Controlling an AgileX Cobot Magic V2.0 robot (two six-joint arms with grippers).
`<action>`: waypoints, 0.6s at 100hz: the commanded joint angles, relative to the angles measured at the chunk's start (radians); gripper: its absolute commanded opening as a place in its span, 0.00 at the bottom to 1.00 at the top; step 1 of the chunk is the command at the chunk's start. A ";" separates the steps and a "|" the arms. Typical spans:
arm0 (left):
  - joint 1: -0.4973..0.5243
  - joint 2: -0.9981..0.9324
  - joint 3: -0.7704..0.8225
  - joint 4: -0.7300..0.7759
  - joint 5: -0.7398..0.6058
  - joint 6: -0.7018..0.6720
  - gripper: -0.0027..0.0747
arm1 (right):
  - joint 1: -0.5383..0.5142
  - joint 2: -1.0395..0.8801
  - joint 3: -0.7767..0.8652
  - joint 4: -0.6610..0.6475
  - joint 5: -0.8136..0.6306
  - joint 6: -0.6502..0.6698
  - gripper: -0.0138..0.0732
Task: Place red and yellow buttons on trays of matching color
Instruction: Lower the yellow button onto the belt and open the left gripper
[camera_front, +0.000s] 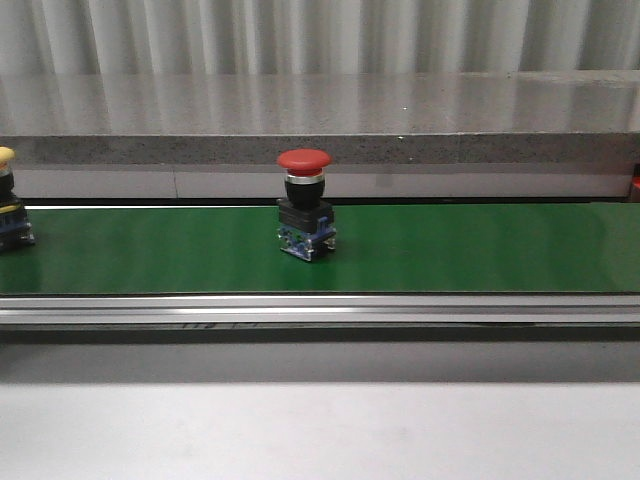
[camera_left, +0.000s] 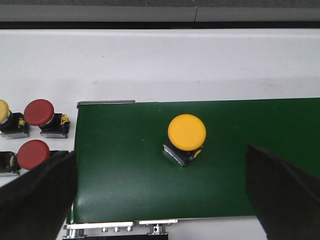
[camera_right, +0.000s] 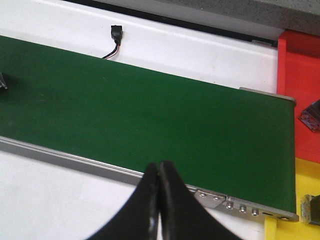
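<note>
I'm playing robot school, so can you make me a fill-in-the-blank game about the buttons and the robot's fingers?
1. The button in the middle of the belt in the front view has a ____ cap.
2. The belt under it is colored ____.
3. Below the left gripper, whose fingers are spread wide, sits a ____ button.
4. The right gripper fingers are pressed ____.

Missing words: red; green; yellow; together

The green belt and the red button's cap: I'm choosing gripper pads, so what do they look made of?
The green belt looks like matte rubber or PVC: flat, even colour, barely any glare. The red button has a cap that looks like smooth moulded plastic with a soft sheen, above a shiny, probably metal, collar.
</note>
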 joint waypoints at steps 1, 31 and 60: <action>-0.008 -0.111 0.034 -0.007 -0.082 0.003 0.84 | 0.002 -0.005 -0.023 0.002 -0.058 -0.011 0.08; -0.008 -0.453 0.289 -0.007 -0.147 0.001 0.69 | 0.002 -0.005 -0.023 0.002 -0.058 -0.011 0.08; -0.008 -0.720 0.414 -0.007 -0.147 0.001 0.19 | 0.002 -0.005 -0.023 0.002 -0.061 -0.011 0.08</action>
